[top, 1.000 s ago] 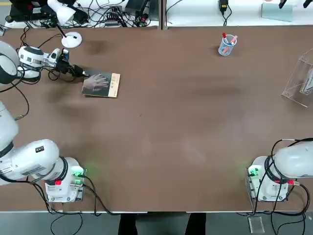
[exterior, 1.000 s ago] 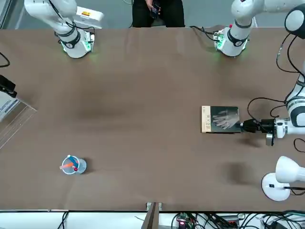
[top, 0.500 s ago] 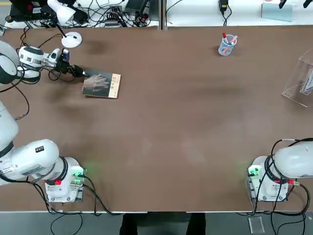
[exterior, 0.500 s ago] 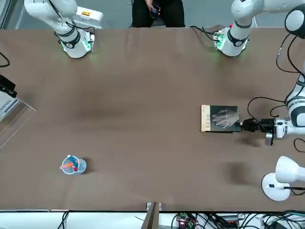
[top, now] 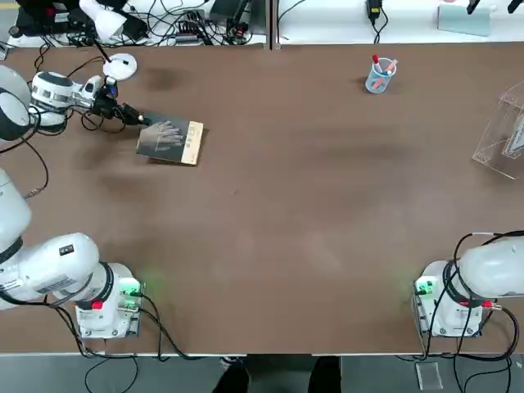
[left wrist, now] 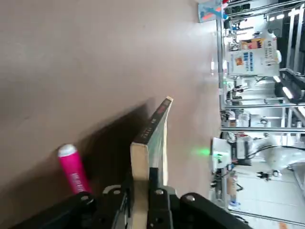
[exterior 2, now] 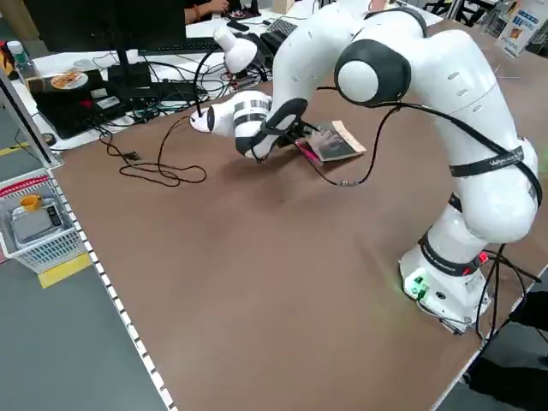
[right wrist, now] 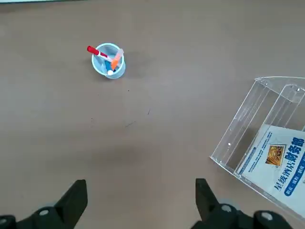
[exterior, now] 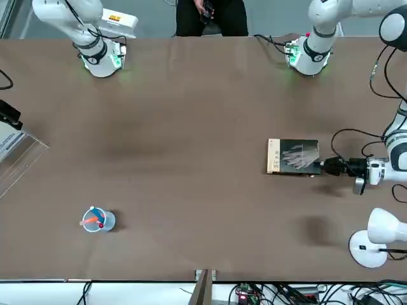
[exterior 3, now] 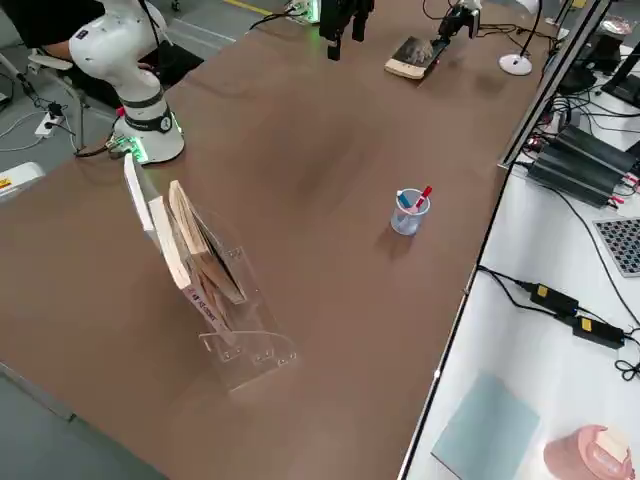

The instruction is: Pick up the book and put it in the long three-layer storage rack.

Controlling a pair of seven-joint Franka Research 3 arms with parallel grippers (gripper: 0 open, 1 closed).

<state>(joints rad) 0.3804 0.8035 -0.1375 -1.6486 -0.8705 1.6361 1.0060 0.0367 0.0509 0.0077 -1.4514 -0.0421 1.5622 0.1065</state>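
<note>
Gripping its edge, the left gripper (left wrist: 140, 202) was shut tight on the book (top: 170, 140), which was held at the table's left side, near the lamp (top: 120, 66). The storage rack (exterior 3: 245, 320) was seen well apart, near the open right gripper (right wrist: 142, 202).

Our L arm reaches fwd on its side of the table, L gripper (left wrist: 140, 195) shut, low & roughly horiz. Our R arm's out over its side, R gripper (right wrist: 142, 195) open, nothing btwn its fingers.
</note>
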